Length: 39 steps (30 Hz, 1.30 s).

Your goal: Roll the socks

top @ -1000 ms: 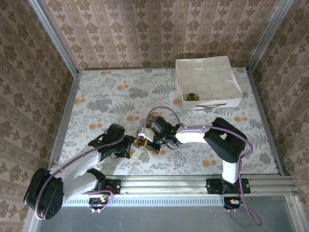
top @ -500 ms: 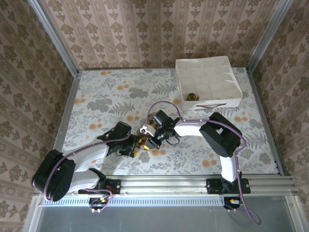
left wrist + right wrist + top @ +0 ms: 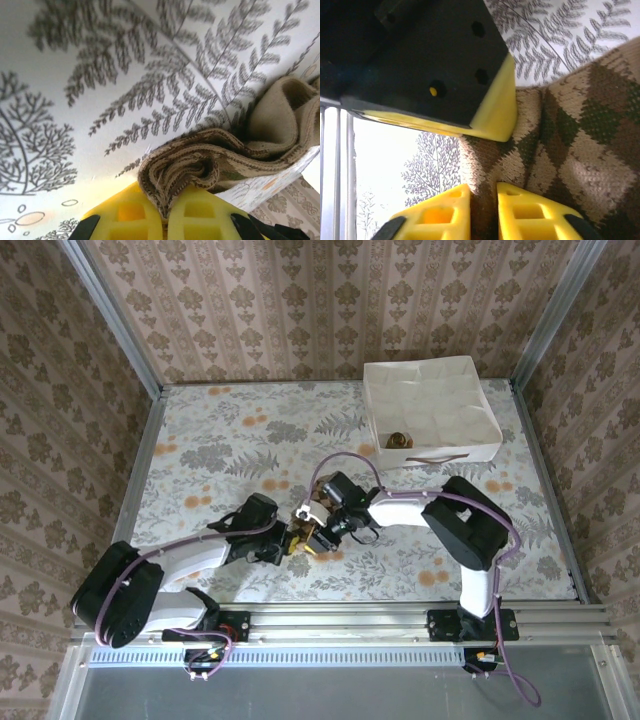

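Floral surface (image 3: 220, 430) wide open, white divided box (image 3: 436, 457) far R w/ small brownish bundle (image 3: 397, 439) in its near-left compartment. L arm (image 3: 190, 558) & R arm (image 3: 410, 508) meet front-centre. L end effector (image 3: 165, 212) clamped on bunched fabric of the argyle sock (image 3: 570, 135), lying on the surface. R end effector (image 3: 483, 202) slightly open over same sock, pads nearly together, right beside L's finger.

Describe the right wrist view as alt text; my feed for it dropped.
The right claw is slightly open over the brown-and-cream argyle sock, yellow fingertips at the bottom of the frame. The left claw, black with a yellow pad, presses into the same sock from the upper left, over the fern-print table.
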### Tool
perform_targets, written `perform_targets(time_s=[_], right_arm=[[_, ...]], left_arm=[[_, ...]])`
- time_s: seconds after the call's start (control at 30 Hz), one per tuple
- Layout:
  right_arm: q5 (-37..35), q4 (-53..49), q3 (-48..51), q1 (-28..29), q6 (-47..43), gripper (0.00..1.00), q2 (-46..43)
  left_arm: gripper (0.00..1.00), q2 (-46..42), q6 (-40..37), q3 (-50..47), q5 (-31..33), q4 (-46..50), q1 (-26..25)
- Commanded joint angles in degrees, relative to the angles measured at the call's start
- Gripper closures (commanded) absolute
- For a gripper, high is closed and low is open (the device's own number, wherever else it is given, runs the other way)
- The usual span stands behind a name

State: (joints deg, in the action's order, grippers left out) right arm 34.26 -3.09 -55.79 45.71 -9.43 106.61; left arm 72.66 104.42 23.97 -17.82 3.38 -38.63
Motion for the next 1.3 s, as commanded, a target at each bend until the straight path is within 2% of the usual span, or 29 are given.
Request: perform_targets(time_s=[0.0, 0.07, 0.13, 0.33, 0.47, 0.63, 0.87, 1.07, 1.13, 1.27], right_arm=[[-12.95, 3.41, 8.23, 3.06, -3.64, 0.73, -7.69], [-21.5, 9.51, 12.86, 5.94, -6.94, 0.64, -13.17], [-29.01, 11.34, 14.71, 9.01, -10.55, 0.6, -16.1], [-45.23, 12.73, 14.67, 18.66, -17.34, 0.58, -16.08], [-51.32, 14.18, 12.82, 23.0, -20.19, 0.58, -12.8], [-52.57, 13.55, 10.17, 25.54, -22.48, 0.58, -9.53], [-55.83, 14.09, 7.79, 25.65, -22.62, 0.59, -5.31], [-54.56, 13.46, 5.96, 25.65, -21.33, 0.6, -4.6], [-53.82, 12.65, 5.71, 25.48, -20.18, 0.68, -3.98], [-52.71, 11.18, 6.21, 24.71, -16.61, 0.95, -3.64]], left_arm=[[1.0, 0.52, 3.16, -3.19, 0.5, 12.51, -0.42], [1.0, -1.11, 2.86, -2.17, 0.9, 17.11, -0.37], [1.0, -2.27, 2.22, -1.03, 1.12, 21.19, -0.22], [1.0, -2.33, 1.44, 0.63, 0.35, 24.13, 0.48], [1.0, -0.85, 0.75, 1.67, -0.32, 24.05, 1.08], [1.0, 1.21, -0.36, 2.62, -0.94, 23.74, 1.81], [1.0, 2.09, -1.49, 3.73, -1.25, 23.78, 2.11], [1.0, 2.04, -1.5, 3.39, -1.59, 22.99, 2.27], [1.0, 1.8, -1.49, 3.37, -1.64, 22.97, 2.33], [1.0, 0.52, -1.74, 3.28, -1.6, 23.49, 2.83]])
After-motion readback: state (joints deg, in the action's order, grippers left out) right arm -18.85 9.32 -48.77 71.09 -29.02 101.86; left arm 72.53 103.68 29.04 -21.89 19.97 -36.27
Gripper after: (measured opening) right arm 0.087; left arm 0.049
